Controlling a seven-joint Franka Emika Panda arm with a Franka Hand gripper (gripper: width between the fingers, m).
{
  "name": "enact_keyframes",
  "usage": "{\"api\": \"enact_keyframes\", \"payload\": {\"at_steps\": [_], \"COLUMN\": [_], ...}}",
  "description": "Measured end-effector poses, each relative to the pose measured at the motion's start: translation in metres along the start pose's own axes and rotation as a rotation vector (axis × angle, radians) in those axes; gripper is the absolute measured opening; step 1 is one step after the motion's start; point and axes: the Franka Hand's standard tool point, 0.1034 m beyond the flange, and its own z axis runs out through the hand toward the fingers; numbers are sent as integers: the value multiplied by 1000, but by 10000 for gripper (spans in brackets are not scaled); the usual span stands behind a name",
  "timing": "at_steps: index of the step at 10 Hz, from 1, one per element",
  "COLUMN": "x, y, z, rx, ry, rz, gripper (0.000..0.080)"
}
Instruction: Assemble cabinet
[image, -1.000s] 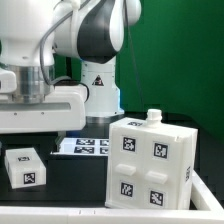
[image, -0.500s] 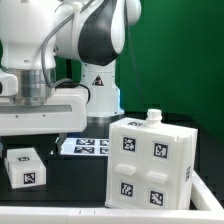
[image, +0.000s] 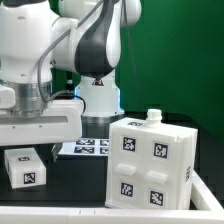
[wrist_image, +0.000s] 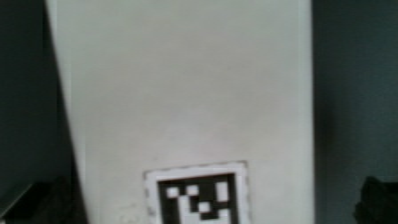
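In the exterior view, the cabinet (image: 152, 160) stands on the table (image: 70, 195) at the right, bearing four square tags; a small white panel (image: 24, 167) lies left, the marker board (image: 82, 147) behind. Jaws open: holding nothing. The wrist view shows a white panel (wrist_image: 178, 90) with one tag (wrist_image: 196, 197).

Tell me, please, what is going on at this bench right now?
A Franka arm hangs over the exterior view's left, its gripper open and holding nothing. Below it lies a small white tagged part; the wrist view shows a long white panel with one tag. The large white cabinet box stands untouched on the right, the marker board behind.
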Motion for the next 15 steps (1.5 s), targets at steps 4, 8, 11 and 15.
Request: {"api": "enact_keyframes", "payload": {"at_steps": [4, 8, 11, 15], "x": [-3, -3, 25, 27], "y": [4, -2, -39, -44], "z": [4, 2, -78, -99], "rx": [-8, 18, 110, 82], "ry": [-1, -22, -66, -74], "rz": [5, 32, 82, 71], "gripper": [769, 554, 554, 555]}}
